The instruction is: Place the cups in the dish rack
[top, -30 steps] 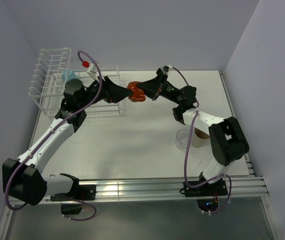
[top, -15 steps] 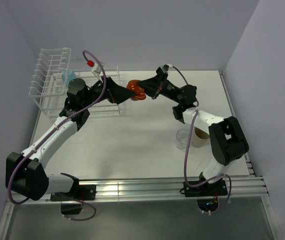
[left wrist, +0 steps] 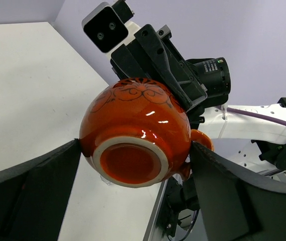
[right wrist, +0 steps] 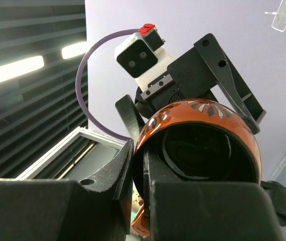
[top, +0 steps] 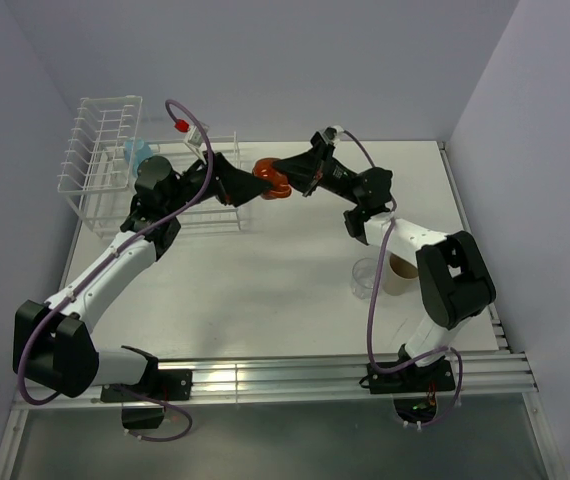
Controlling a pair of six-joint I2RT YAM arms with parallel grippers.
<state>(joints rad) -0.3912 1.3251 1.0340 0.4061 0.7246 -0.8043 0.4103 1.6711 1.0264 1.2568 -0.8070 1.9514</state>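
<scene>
The squat red-orange cup (top: 271,180) hangs in the air between both grippers, right of the white wire dish rack (top: 103,140). My right gripper (top: 289,177) is shut on its rim, one finger inside and one outside, as the right wrist view (right wrist: 140,150) shows on the cup (right wrist: 203,120). My left gripper (top: 253,184) faces the cup's base (left wrist: 133,130), and its open fingers (left wrist: 42,181) are on both sides of the body. A light blue mug (top: 140,152) sits in the rack. The clear tumbler (top: 367,278) and the beige cup (top: 401,272) stand together on the table at the right.
The rack's tall plate slots are at the far left, with its low basket (top: 215,218) under my left arm. A metal rail (top: 285,375) runs along the table's near edge. Walls close the table at the back and right.
My left gripper has moved right and is open around the cup's body. The cup and the right gripper have stayed almost still.
</scene>
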